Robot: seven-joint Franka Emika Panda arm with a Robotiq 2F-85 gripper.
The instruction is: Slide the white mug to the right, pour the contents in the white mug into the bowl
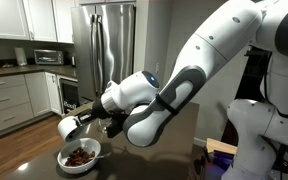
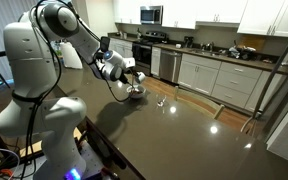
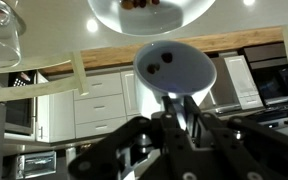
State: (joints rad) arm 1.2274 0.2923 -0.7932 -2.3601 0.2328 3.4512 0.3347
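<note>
- The kitchen was lit evenly from overhead, and in an exterior view the dark table [image 2: 184, 140] carried small white glints of ceiling lamps.
- The steel refrigerator [image 1: 109, 40] showed a soft vertical sheen. The room around it looked warm and slightly murky.
- The arm [image 1: 234, 40], close to that lens, came out bright and nearly washed out.
- In the wrist view the gripper [image 3: 182, 108] was a dark, underexposed blur.
- The white mug [image 3: 174, 68] was sharper there, shaded grey, while the bowl [image 3: 149, 12] glared at the top edge.
- Straight counter lines bowed toward that view's borders.
- All three pictures were small and grainy.
</note>
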